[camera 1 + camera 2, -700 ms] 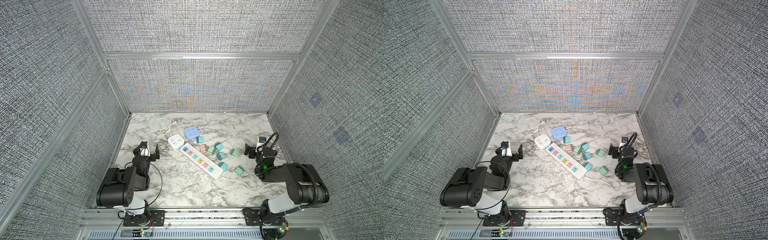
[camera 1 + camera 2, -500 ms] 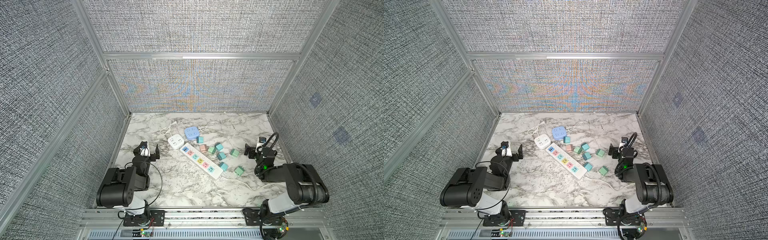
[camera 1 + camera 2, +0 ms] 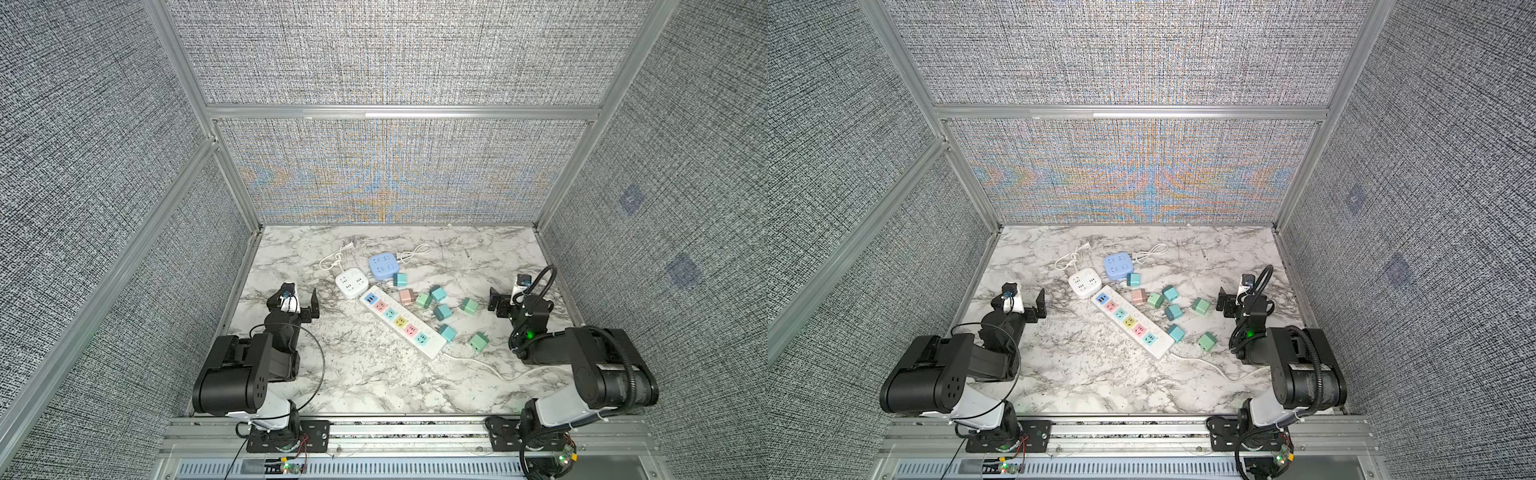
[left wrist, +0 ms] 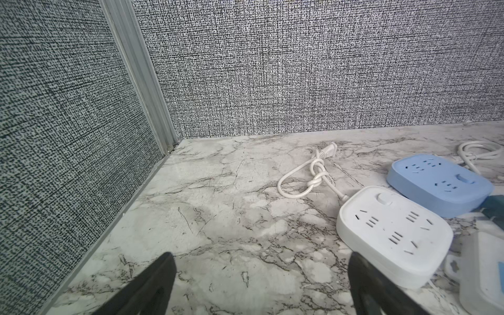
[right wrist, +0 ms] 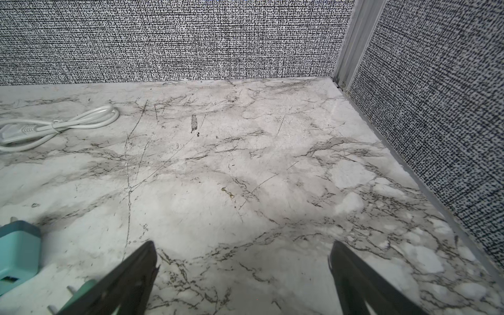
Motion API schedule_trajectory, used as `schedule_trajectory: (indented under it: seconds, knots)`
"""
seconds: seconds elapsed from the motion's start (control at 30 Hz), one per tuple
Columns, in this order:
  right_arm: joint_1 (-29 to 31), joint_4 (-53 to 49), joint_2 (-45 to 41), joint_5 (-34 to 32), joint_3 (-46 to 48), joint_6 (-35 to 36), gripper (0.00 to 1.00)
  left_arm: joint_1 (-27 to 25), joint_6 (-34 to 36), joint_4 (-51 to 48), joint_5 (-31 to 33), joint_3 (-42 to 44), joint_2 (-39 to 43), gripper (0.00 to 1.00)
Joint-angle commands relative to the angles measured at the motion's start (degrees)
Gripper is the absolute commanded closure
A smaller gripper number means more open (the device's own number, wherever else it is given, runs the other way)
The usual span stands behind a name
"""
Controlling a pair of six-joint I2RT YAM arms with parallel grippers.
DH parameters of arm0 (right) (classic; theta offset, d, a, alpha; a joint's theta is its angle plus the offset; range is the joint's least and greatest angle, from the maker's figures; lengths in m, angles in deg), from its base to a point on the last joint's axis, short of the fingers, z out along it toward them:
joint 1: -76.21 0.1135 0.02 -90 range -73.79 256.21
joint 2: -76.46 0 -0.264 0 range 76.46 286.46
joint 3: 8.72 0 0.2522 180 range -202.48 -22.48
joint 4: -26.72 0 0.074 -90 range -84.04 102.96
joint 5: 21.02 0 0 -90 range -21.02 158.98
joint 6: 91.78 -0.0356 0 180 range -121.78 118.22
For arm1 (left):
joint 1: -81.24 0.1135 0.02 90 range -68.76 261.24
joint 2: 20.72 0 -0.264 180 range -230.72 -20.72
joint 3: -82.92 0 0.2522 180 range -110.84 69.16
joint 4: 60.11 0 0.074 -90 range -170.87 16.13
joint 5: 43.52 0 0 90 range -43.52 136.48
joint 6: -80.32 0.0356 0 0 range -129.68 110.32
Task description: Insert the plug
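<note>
In both top views the long white power strip (image 3: 401, 325) (image 3: 1133, 327) lies diagonally at the centre of the marble bench (image 3: 365, 386). Its row of coloured sockets faces up and its cord (image 3: 478, 362) trails toward the lower right of the frame. The plugs are small cubes lying loose on the bench to the right of the strip. A pink plug (image 3: 406, 296) is just beside the strip's right edge near its upper end. A teal plug (image 3: 447, 332) sits against or just beside that edge near the lower end, and a green plug (image 3: 479, 343) lies a little further right. Other teal and green cubes are scattered between them. Above the strip's upper end sit a white socket block (image 3: 352, 283) and a blue socket block (image 3: 383, 266). The left tool (image 3: 299, 294) (image 4: 260, 256) sits low at centre left, well apart from the plugs, its jaws spread wide with only bare bench between them. The right tool (image 3: 508, 289) (image 5: 242, 245) sits at centre right, likewise released and empty, near the rightmost cubes.
</note>
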Motion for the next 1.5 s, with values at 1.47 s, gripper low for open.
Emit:
schedule_trajectory:
  seconds: [1.47]
  knots:
    - [1.4,-67.1,-51.9,4.9,-15.5,-35.7,0.01,0.2,-33.2,-63.1,-2.5,-22.5,38.7,0.01]
